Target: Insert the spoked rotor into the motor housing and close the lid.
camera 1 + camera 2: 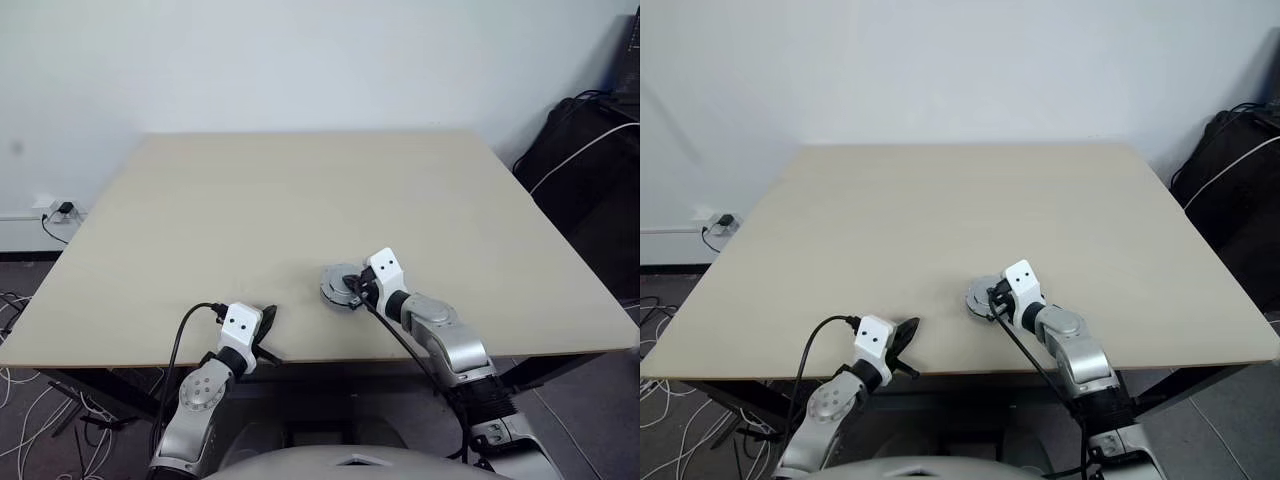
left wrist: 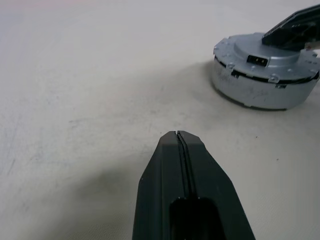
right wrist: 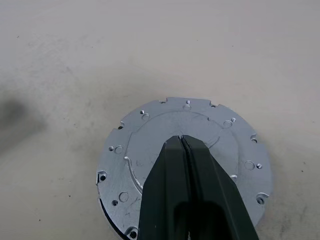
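Note:
The motor housing point(image 1: 336, 286) is a round silver-grey drum point(image 2: 250, 87) standing on the table near its front edge. Small holes ring its flat top face point(image 3: 117, 150). A round light-grey cap, the lid point(image 3: 165, 122), sits in that top face, and black fingers hide its centre. My right gripper point(image 3: 180, 136) is shut, with its tips over the middle of the lid point(image 1: 990, 295); I cannot tell if they touch it. My left gripper point(image 2: 177, 133) is shut and empty, low over the table to the left of the housing point(image 1: 268, 316). The spoked rotor is hidden.
The beige table point(image 1: 300, 200) has its front edge just below both grippers. A dark bag with a white cable point(image 1: 580, 150) stands beyond the right side. Cables lie at the left on the floor, and a socket is on the wall there.

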